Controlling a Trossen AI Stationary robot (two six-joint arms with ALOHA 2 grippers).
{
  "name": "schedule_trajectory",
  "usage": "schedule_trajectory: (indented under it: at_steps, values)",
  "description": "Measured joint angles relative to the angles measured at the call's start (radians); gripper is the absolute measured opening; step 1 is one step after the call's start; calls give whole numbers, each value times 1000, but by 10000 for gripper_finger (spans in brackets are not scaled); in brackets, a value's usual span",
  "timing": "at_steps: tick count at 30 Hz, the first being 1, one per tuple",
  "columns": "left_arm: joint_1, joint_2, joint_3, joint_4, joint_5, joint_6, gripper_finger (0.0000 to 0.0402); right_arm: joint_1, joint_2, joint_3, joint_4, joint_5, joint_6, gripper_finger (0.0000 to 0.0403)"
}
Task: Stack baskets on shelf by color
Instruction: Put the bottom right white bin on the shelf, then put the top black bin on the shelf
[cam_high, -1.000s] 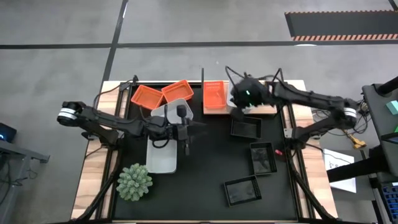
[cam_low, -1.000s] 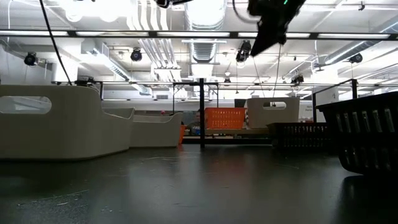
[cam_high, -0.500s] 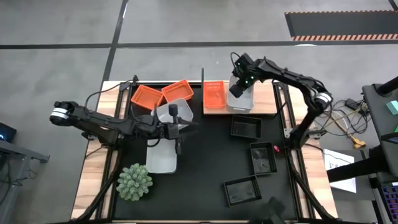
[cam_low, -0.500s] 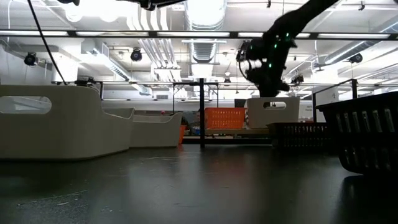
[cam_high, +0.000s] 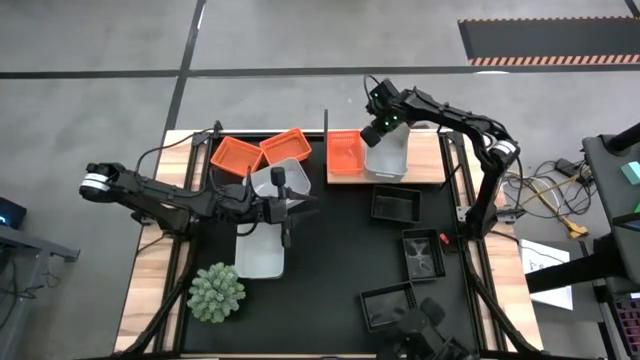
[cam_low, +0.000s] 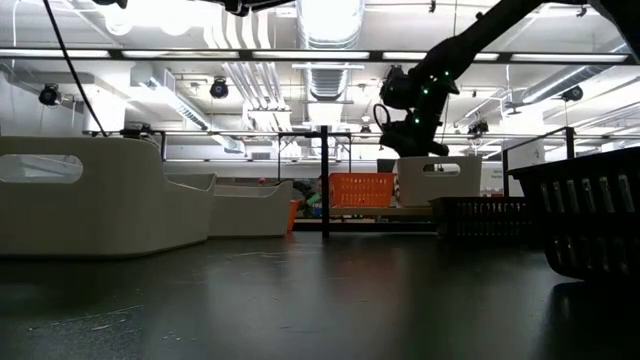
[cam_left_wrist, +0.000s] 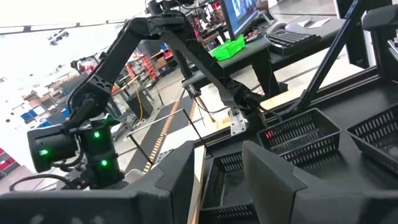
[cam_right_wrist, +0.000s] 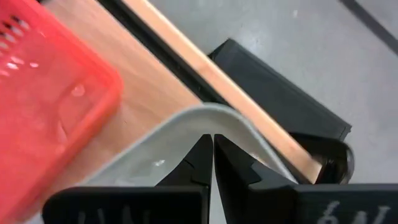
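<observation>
A white basket stands on the wooden shelf, next to an orange basket. My right gripper is shut. Its tips are over the white basket's far left corner, just inside the rim. My left gripper is open and empty. It is above two white baskets at the mat's left middle. Two more orange baskets lie at the far left. Three black baskets stand on the mat's right. My right gripper points down at the far left corner of the white basket, with both shut fingers on the inner side of the rim. I cannot tell whether they touch the basket. The basket stands on the shelf.
A green spiky plant stands at the near left. A thin black shelf post rises beside the orange basket. Bare black mat lies between the white baskets and the black ones.
My right gripper has come down from high over the shelf and gone toward the far edge, to the white basket's far left corner. The white basket has stayed on the shelf. My left gripper has drawn back a little toward the table's left edge.
</observation>
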Motion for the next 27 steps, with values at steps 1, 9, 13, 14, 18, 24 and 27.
schedule_trajectory:
  at_steps: [1, 9, 13, 14, 18, 24, 27]
  values:
    - [0, 0, 0, 0, 0, 0, 121, 2, 0, 4, 7, 0, 0, 8]
    - [0, 0, 0, 0, 0, 0, 121, 20, -2, 13, 25, 0, -12, 8]
    - [0, 0, 0, 1, 0, 0, 121, 40, -2, 13, 46, 0, -35, 8]
    - [0, 0, 0, 0, 0, 0, 121, 45, -2, 13, 53, 0, -32, 8]
    - [0, 0, 0, 1, 0, 0, 121, 59, -3, 13, 50, 0, -16, 8]
    - [0, 0, 0, 0, 0, 0, 121, 61, -18, 13, 14, 8, -8, 8]
    - [0, 0, 0, 0, 0, 0, 121, 69, -60, 13, -50, 9, 12, 8]
